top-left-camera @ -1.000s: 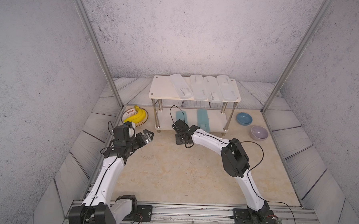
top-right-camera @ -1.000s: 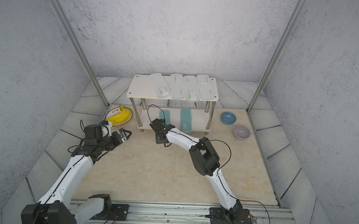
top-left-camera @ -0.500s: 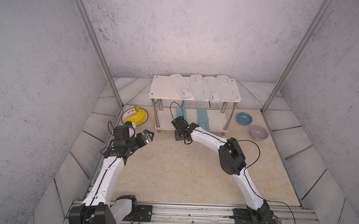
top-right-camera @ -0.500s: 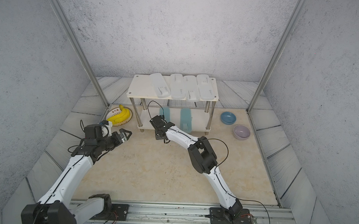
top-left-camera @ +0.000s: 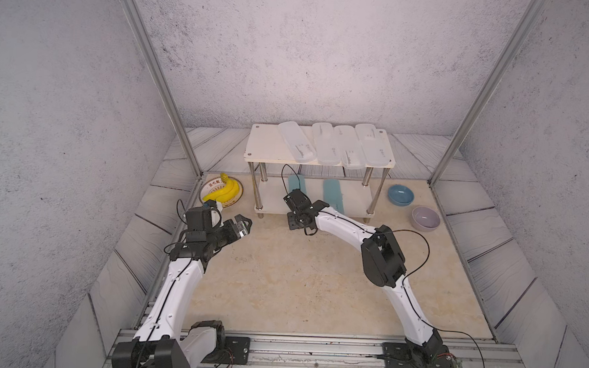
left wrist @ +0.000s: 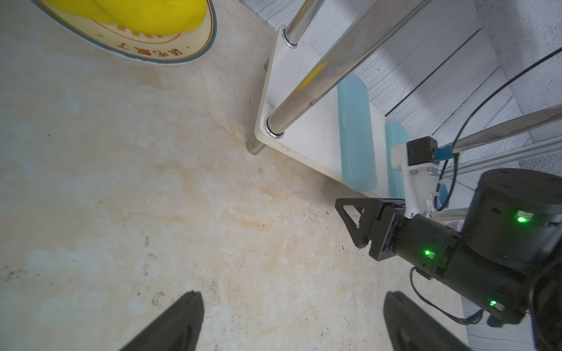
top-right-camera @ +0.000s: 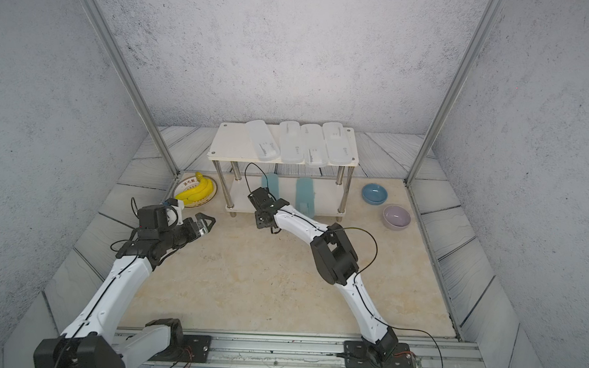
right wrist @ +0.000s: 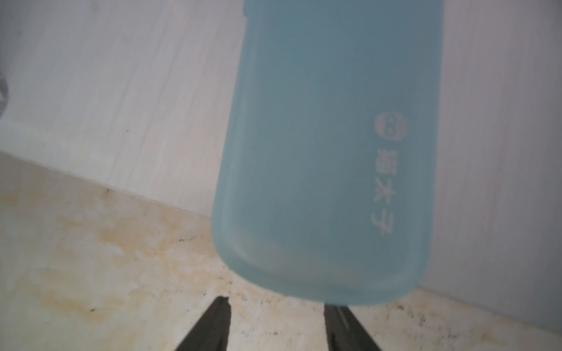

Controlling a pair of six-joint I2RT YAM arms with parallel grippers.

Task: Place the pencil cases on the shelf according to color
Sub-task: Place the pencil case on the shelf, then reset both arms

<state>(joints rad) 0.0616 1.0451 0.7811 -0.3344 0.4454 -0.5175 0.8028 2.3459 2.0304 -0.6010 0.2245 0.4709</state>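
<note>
The shelf (top-left-camera: pixel 267 146) stands straight ahead of the right pincer (right wrist: pixel 276 304). Its top board, above the pincer, carries four white cases (top-left-camera: pixel 335 149) side by side. The lower board (left wrist: pixel 313 142) lies about level with the pincer and holds both teal cases. One teal case (right wrist: pixel 319 152) is directly in front of the tips, its rounded end overhanging the board's front edge. The other teal case (top-left-camera: pixel 332 196) lies a little to the pincer's right.

The right pincer's jaws stand apart with nothing between them. One tip sits at or just under the overhanging end; I cannot tell whether it touches. The left pincer (left wrist: pixel 293 296) hovers wide open and empty over the floor (top-left-camera: pixel 282 276), well off to the right pincer's left.

Every case looks sorted by colour, so the step in hand is probably letting go and backing out. It is best done by drawing straight back along the case's length, level and with jaws wide, so that the tip does not drag the overhanging end off the board.

Lifting early risks hitting the top board's front edge, and swinging left meets the front post (left wrist: pixel 307 91). Behind the pincer the floor is open. The banana plate (top-left-camera: pixel 221 193) and the bowls (top-left-camera: pixel 401 195) sit well off to either side.
</note>
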